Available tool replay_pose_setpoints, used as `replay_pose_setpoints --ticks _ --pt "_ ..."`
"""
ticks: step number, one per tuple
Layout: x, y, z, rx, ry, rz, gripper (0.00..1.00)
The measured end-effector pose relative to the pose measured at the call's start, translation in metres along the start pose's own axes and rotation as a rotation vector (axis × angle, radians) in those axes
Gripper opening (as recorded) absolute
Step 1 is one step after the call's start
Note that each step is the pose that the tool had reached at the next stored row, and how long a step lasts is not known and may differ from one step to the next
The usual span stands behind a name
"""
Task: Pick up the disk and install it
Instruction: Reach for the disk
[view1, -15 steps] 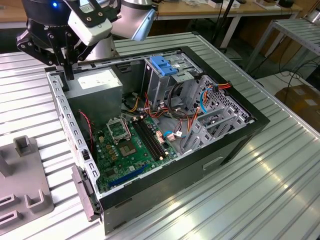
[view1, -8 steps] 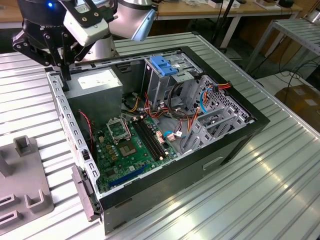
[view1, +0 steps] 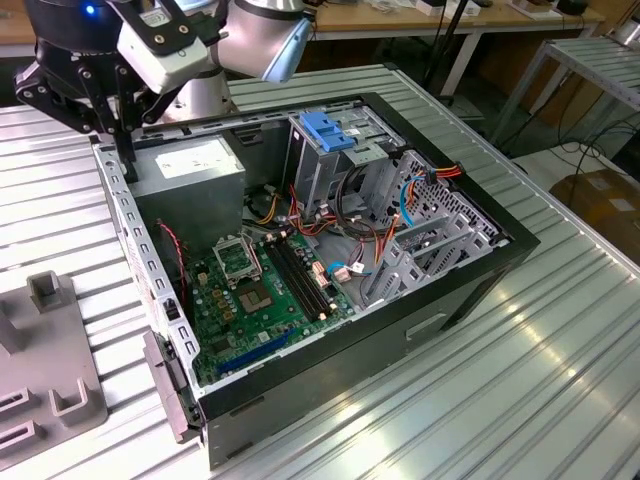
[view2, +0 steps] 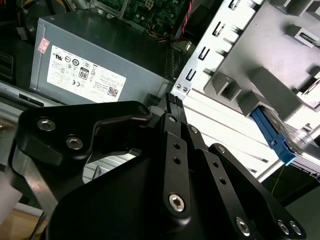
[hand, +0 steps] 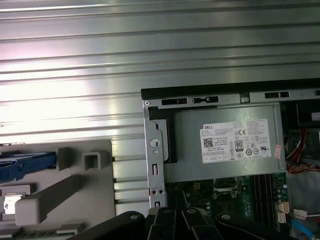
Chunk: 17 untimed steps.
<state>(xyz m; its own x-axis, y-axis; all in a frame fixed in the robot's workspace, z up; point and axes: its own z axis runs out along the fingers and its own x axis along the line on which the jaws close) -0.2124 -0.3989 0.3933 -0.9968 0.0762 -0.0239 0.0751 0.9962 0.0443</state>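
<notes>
Starting at the exterior view's left, one grey holder sits on the bench, cradling the one disk in the first wrist view, likely staged there for an easy grip. Right of it the single claw, clenched on nothing, hangs over the corner of one open case by its one power supply. Further right stands one blue-topped drive cage, the case seemingly laid flat so that bay faces up.
</notes>
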Motion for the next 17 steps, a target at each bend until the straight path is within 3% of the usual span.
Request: replay_pose_setpoints --ticks 17 --pt "0.0106 -0.0008 -0.0003 0.0000 0.0004 0.000 0.10"
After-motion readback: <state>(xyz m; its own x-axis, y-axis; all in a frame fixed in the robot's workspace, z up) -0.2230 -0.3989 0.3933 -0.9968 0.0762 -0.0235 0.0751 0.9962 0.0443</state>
